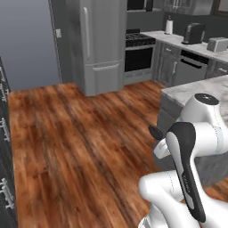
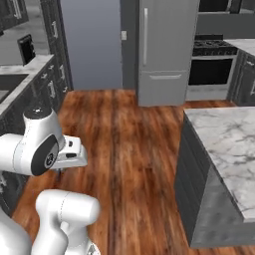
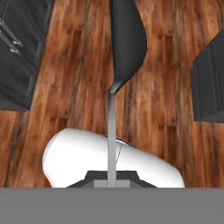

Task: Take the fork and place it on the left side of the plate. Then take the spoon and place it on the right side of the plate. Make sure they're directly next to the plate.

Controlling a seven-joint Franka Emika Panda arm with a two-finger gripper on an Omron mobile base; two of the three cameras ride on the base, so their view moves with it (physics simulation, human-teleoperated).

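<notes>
**Q:** Entry for this moment: how do your jaws stand?

**A:** My gripper (image 3: 111,180) is pressed together on the thin straight handle of the spoon (image 3: 127,39). In the hand view the handle runs straight up from between my fingertips. It kinks slightly where it meets the dark grey oval bowl, which sits at the far end, near the top of that view. The fingertips themselves show on either side of the handle.

**Q:** Where is the spoon relative to the room?

**A:** It is held in the air over the wooden floor (image 3: 166,57) and touches nothing but my jaws. In the hand view a dark cabinet front with bar handles (image 3: 17,52) lies on one side. A dark panel (image 3: 210,83) lies on the other, and the spoon hangs between them, well apart from both.

**Q:** What do the base cameras add?

**A:** My arm is folded close to the base. In the right base view the marble-topped island (image 2: 224,134) stands to my right. The left base view shows the refrigerator (image 1: 102,44) across the floor, with the stove (image 1: 139,53) just beside it. In that view a small dark oval shows beside my wrist. It may be the spoon's bowl, but I cannot tell for certain.
</notes>
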